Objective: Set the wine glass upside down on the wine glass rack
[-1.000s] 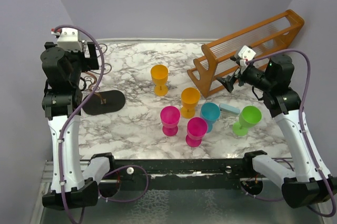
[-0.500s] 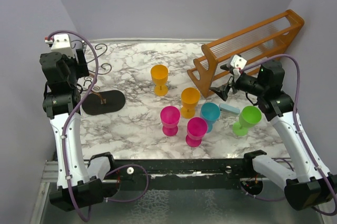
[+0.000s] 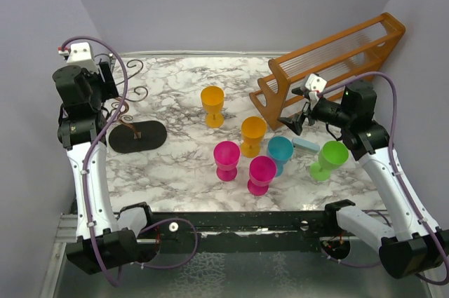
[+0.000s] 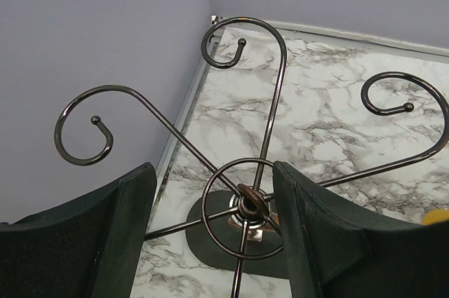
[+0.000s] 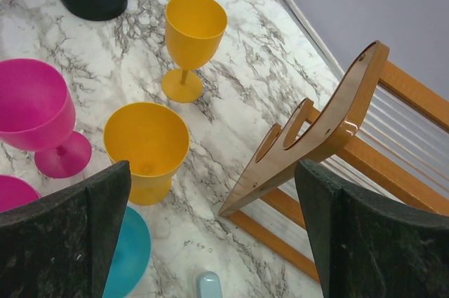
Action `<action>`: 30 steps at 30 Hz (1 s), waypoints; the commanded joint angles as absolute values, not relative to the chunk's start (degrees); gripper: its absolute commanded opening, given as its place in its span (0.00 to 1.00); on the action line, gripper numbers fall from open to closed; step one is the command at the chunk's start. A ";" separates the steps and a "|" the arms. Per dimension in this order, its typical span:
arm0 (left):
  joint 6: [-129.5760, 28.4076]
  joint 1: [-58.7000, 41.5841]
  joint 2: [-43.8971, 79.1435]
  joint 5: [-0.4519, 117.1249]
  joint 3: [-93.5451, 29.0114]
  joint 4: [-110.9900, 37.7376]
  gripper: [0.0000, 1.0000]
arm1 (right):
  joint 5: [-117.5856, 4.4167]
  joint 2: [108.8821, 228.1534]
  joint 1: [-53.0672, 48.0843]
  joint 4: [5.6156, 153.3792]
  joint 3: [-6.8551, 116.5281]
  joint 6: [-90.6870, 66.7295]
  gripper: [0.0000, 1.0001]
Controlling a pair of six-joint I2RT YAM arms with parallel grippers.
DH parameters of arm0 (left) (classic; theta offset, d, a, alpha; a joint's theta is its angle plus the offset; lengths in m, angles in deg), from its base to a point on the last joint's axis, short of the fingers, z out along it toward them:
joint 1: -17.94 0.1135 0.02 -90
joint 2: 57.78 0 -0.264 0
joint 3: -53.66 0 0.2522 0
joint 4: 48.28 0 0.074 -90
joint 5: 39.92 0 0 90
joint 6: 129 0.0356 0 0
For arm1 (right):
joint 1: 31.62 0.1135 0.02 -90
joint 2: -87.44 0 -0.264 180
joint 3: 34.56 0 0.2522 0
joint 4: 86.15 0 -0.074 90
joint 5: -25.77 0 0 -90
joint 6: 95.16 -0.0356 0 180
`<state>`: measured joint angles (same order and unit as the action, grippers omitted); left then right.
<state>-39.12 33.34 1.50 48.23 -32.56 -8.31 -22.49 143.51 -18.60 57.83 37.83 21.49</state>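
- Top: find the rack (image 3: 138, 136) far left, right by the left gripper (image 3: 111, 87). Find the right gripper (image 3: 295, 121), wide open and empty, just short of the nearer orange glass (image 3: 253, 134), upright mid-table.
- Left wrist: spread wide either side of the rack's hub (image 4: 247, 205), holding nothing. Keep off the curled hooks.
- Right wrist: open too. Probably best to come down over the glass (image 5: 146, 145), pinch low on the stem, steer clear of the wooden rack (image 5: 330, 130), and flip before hanging.

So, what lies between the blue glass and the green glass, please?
A small pale blue block lies between the blue glass and the green glass, shown in the top view.
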 commanded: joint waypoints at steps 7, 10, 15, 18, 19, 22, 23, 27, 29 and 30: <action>-40.88 34.12 2.83 52.88 -31.69 -11.52 0.62 | -21.27 143.69 -18.19 59.80 37.17 21.16 1.00; -40.69 34.23 3.19 52.96 -31.45 -11.90 0.57 | -21.27 143.83 -18.17 59.79 37.14 21.12 1.00; -40.44 34.20 3.86 53.67 -31.30 -12.29 0.45 | -21.40 144.02 -18.17 59.81 36.99 21.29 1.00; -40.06 34.21 4.38 54.49 -31.12 -12.85 0.40 | -21.47 144.02 -18.19 59.88 36.87 21.41 1.00; -39.91 34.24 4.75 55.12 -31.16 -12.97 0.38 | -21.47 143.99 -18.17 59.93 36.86 21.38 1.00; -40.10 34.22 5.93 58.19 -31.68 -13.07 0.32 | -21.44 143.94 -18.17 59.98 36.77 21.32 1.00; -40.42 34.23 6.46 59.34 -32.10 -12.87 0.29 | -21.28 143.97 -18.17 59.99 36.77 21.27 1.00; -41.71 34.21 8.83 63.78 -34.08 -12.01 0.16 | -21.29 143.98 -18.17 60.16 36.55 21.35 1.00; -42.11 34.25 9.61 65.10 -34.99 -11.85 0.12 | -21.40 143.97 -18.17 60.23 36.47 21.34 1.00; -42.22 34.24 9.89 65.47 -35.43 -11.82 0.09 | -21.44 143.98 -18.17 60.24 36.43 21.38 1.00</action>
